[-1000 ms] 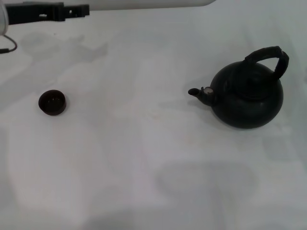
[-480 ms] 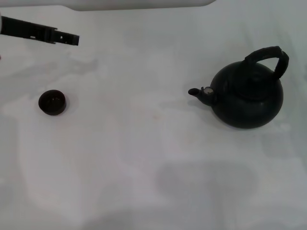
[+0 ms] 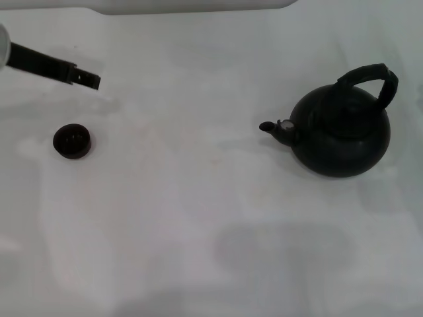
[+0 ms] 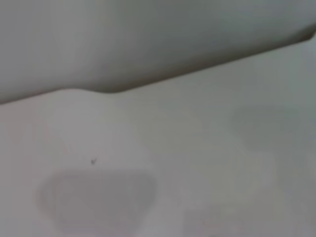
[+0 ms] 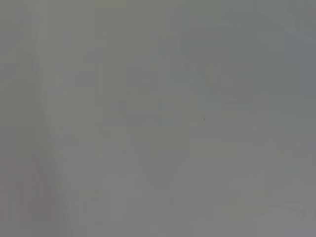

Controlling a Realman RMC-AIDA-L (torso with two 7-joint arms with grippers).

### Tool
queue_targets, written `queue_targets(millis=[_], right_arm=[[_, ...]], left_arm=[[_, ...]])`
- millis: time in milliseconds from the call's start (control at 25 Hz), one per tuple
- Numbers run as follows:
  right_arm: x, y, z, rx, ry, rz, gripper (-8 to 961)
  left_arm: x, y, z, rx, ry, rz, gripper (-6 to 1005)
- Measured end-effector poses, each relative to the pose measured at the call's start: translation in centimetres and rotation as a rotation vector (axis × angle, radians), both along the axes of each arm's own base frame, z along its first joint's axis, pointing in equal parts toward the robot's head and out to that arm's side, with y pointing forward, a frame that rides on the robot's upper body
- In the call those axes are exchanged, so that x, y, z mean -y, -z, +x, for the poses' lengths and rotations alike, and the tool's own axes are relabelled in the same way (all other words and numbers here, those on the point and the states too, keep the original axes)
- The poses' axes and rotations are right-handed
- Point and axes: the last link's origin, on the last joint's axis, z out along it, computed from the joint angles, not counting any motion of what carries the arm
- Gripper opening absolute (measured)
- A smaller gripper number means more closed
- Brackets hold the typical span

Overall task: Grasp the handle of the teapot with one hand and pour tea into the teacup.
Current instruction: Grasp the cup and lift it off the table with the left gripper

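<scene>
The matte-black teapot (image 3: pixel 340 132) stands upright on the right of the white table in the head view. Its short spout (image 3: pixel 269 126) points left, and its thick arched handle (image 3: pixel 370 76) rises over the top with nothing touching it. Far to the left sits the tiny dark teacup (image 3: pixel 72 141), upright and alone. My left gripper (image 3: pixel 86 79) reaches in from the upper left as a black bar, behind the teacup and apart from it. My right gripper is out of view. Both wrist views show only pale surface.
The white table (image 3: pixel 198 218) spreads between teacup and teapot, with faint grey shadows on it. A pale raised edge (image 3: pixel 192 5) runs along the back, and it also shows in the left wrist view as a grey band (image 4: pixel 148 39).
My left gripper has swung down and to the left, its tip now nearer the teacup. Teapot and teacup have not moved.
</scene>
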Motion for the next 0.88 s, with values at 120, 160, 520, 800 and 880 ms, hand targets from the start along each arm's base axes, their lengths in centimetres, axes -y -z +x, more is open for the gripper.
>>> queue_targets(millis=[120,160,520,800,880], right_arm=[[0.0,0.0,0.0,0.002,-0.001,0.0,870],[0.0,0.0,0.0,0.002,-0.001,0.0,870],[0.1,-0.2,0.2,-0.002,0.01,0.01,870],[-0.1,-0.5,0.0,-0.012,0.004,0.032,869],[-0.1,-0.6,0.0,-0.014,0.006,0.038,870]], left_arm=[[0.2,0.5,-0.3,0.004,-0.01,-0.006,841],[0.3,0.7,-0.4,0.006,-0.013,-0.011,841],[1.1,1.8,-1.3,0.0,-0.052,-0.053,843],[1.2,2.0,-1.5,-0.014,-0.069,-0.07,841],[1.2,2.3,-1.4,-0.018,-0.068,-0.082,840]])
